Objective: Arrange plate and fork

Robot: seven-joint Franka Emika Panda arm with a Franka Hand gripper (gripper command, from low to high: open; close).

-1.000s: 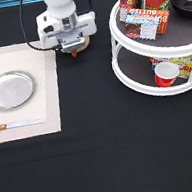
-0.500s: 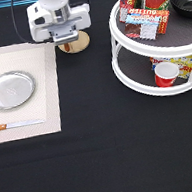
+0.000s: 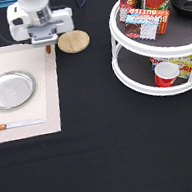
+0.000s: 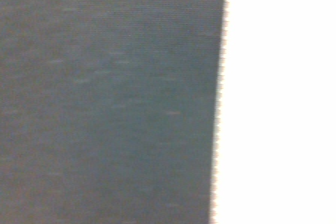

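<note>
The silver plate lies on the pale placemat at the exterior view's left. My gripper hangs over the placemat's top right corner, above and to the right of the plate. A short brown-orange piece, the fork, sticks out below it and the gripper is shut on it; most of the fork is hidden by the hand. The wrist view shows only the black cloth and the placemat's edge.
A wooden-handled knife lies on the placemat below the plate. A round wooden coaster sits just right of the gripper. A white two-tier turntable with cans, boxes and a red cup stands at the right.
My gripper has moved left with the fork, from over the wooden coaster to the placemat's top right corner. The coaster now shows in full. Plate and knife have not moved.
</note>
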